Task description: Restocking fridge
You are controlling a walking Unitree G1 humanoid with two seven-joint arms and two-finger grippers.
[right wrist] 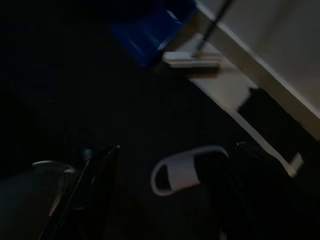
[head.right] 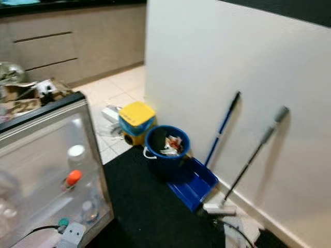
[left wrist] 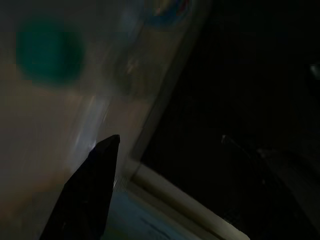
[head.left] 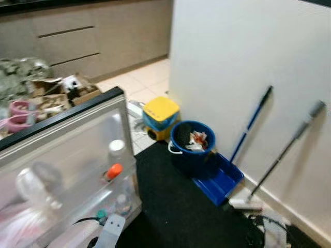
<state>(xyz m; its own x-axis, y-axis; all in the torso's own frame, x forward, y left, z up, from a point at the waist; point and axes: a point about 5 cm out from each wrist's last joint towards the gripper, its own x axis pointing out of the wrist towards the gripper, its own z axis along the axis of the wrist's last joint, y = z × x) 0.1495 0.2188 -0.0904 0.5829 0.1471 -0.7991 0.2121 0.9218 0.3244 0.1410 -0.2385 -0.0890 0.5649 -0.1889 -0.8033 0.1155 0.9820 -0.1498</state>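
Fridge door (head.left: 67, 155) stands open at approx 8 o'clock in the head views, black top edge, clear shelf w/ bottles behind it: a white-capped bottle (head.left: 117, 149), an orange-capped bottle (head.left: 114, 171) just below it, and a smaller clear bottle (head.left: 123, 204) lower down. A green cap (head.left: 101, 214) shows near the door's bottom edge, w/ a black cable beside it. Behind the door, at approx 10 o'clock, a cluttered surface w/ pink cups (head.left: 19, 114) and cardboard boxes (head.left: 77, 90).

Centre of view: yellow-lidded box (head.left: 161, 117) on the tiled floor, touching or just beside a blue bucket (head.left: 192, 145) w/ crumpled trash inside. Blue dustpan (head.left: 220, 178) lies at approx 4 o'clock from the bucket on the black mat (head.left: 176, 212), its long handle leaning on the white wall (head.left: 248, 67). A grey-handled floor tool (head.left: 282, 155) leans on the wall further right, its white head on the floor.

Left gripper (left wrist: 90, 192): two black fingers seen, wide apart, in the dark left wrist view, close to the clear door shelf; open. Right gripper (right wrist: 82, 197): two fingers seen over the black mat, near a white slipper (right wrist: 187, 169); also open.
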